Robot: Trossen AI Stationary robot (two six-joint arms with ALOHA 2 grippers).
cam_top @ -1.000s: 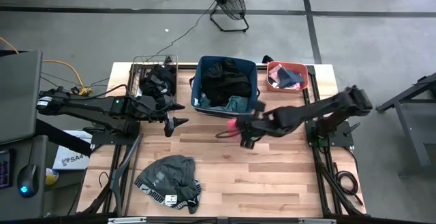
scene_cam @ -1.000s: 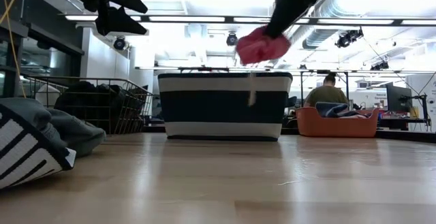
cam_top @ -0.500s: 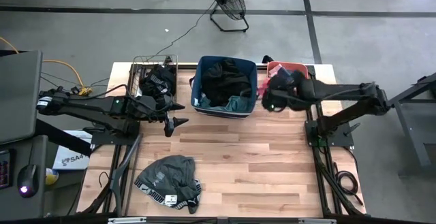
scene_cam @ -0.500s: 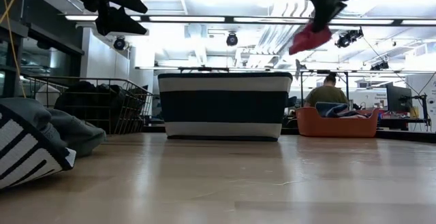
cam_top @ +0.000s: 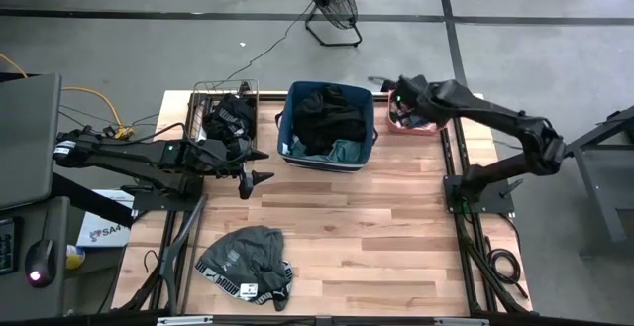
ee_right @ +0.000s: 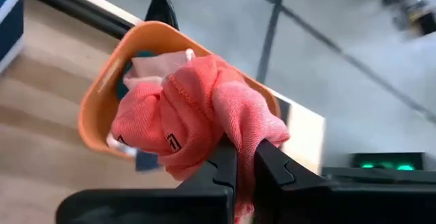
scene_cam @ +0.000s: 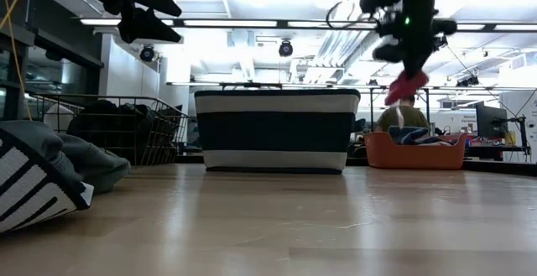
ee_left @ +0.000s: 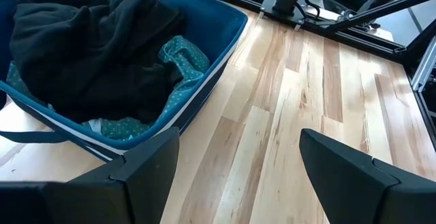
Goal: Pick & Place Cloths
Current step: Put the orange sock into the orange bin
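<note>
Our right gripper, clenched on the bright pink cloth, hangs over the coral tub at upper right of the high view. We should lower, then let go well inside its rim. Our left gripper waits, spread, at left.

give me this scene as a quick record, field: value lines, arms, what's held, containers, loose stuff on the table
right gripper: shut on the bright pink cloth, held in the air above the coral tub
left gripper: open, empty, over the table beside the blue bin
blue bin contents: black cloths and a teal cloth
coral tub contents: blue and pale pieces, not clear which
wire basket: dark cloths inside
loose on table: grey cloth near the front edge
</note>
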